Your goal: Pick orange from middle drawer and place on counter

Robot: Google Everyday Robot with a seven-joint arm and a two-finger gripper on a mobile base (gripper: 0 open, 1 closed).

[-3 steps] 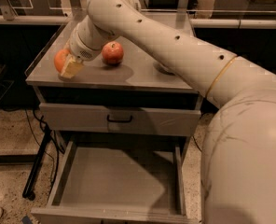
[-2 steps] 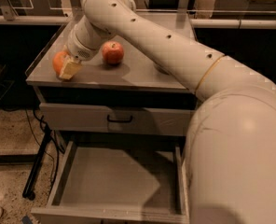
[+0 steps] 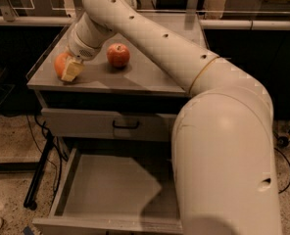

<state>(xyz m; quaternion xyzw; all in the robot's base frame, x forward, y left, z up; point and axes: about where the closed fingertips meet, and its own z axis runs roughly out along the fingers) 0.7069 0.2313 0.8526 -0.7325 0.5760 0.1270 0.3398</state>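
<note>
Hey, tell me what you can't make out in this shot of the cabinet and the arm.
All in the camera view:
- Orange: its right side is hidden by the end effector, which is against it at the front left of the counter.
- Drawer: the right part is hidden behind the arm, and the front wall is cut off by the bottom edge.
- Counter: the right side is covered by the arm.

A red-yellow apple [image 3: 118,55] rests near the hand [image 3: 67,71], above a black-handled drawer front [image 3: 86,123].
</note>
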